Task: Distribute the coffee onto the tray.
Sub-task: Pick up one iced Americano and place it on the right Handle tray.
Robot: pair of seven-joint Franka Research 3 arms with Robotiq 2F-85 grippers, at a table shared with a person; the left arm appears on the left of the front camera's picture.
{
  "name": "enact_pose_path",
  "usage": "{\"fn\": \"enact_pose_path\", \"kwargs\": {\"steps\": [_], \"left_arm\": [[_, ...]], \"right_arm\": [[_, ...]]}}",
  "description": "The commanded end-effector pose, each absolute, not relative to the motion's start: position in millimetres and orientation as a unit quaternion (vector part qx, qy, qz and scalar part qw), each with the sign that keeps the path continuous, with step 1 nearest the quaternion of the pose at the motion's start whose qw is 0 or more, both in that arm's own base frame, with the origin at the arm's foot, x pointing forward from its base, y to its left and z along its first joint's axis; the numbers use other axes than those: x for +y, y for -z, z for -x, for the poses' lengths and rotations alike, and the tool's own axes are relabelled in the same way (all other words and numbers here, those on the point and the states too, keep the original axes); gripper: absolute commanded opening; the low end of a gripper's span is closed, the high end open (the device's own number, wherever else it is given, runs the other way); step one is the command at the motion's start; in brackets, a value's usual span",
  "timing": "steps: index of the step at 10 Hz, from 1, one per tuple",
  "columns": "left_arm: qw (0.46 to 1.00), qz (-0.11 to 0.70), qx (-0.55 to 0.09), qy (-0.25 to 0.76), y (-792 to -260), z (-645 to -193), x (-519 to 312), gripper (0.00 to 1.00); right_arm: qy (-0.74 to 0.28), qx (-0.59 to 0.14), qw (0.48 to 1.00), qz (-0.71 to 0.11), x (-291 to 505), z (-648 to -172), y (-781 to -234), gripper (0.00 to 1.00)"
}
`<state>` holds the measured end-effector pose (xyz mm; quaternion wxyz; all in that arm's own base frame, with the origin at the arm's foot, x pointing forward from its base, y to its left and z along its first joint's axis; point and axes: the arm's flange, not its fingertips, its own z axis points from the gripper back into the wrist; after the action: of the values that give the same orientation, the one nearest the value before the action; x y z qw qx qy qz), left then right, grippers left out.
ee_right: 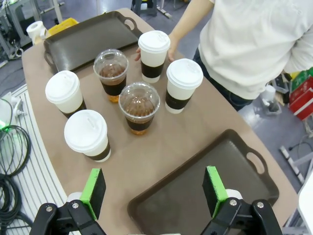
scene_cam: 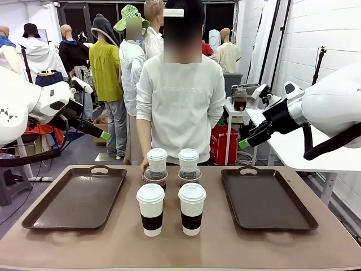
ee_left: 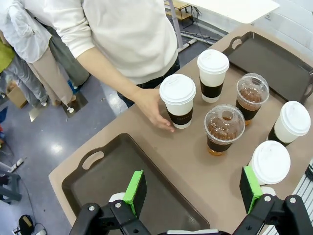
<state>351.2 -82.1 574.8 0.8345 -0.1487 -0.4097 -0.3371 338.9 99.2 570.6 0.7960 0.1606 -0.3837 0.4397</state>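
Several coffee cups stand grouped mid-table between two dark trays. White lidded paper cups (scene_cam: 150, 209) (scene_cam: 192, 208) form the front row, two clear dome-lidded cups (scene_cam: 155, 178) (scene_cam: 189, 176) sit behind them, and more paper cups (scene_cam: 157, 158) stand at the back. The person's hand (ee_left: 154, 110) touches a back paper cup (ee_left: 178, 100). My left gripper (scene_cam: 104, 135) hangs open, high above the left tray (scene_cam: 76, 197), nothing between its pads (ee_left: 135, 192). Over the right tray (ee_right: 205, 191) my right gripper (ee_right: 154, 191) is raised and open, holding nothing.
Both trays are bare, the right tray (scene_cam: 265, 197) and the left tray (ee_left: 122, 181) each with handle cut-outs. The person (scene_cam: 180, 101) stands at the table's far edge. Cables (ee_right: 12, 161) lie on the floor off the table's near side.
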Motion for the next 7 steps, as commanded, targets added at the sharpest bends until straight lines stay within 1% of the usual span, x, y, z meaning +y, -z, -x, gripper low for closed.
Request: {"fn": "enact_pose_path", "kwargs": {"steps": [1, 7], "left_arm": [[0.832, 0.16, -0.409, 0.338, -574.6, -351.3, -81.6, 1.0], [0.832, 0.16, -0.409, 0.338, -574.6, -351.3, -81.6, 1.0]], "right_arm": [[-0.441, -0.382, 0.795, -0.167, 99.3, -337.7, -569.6, 1.0], [-0.441, -0.382, 0.795, -0.167, 99.3, -337.7, -569.6, 1.0]]}}
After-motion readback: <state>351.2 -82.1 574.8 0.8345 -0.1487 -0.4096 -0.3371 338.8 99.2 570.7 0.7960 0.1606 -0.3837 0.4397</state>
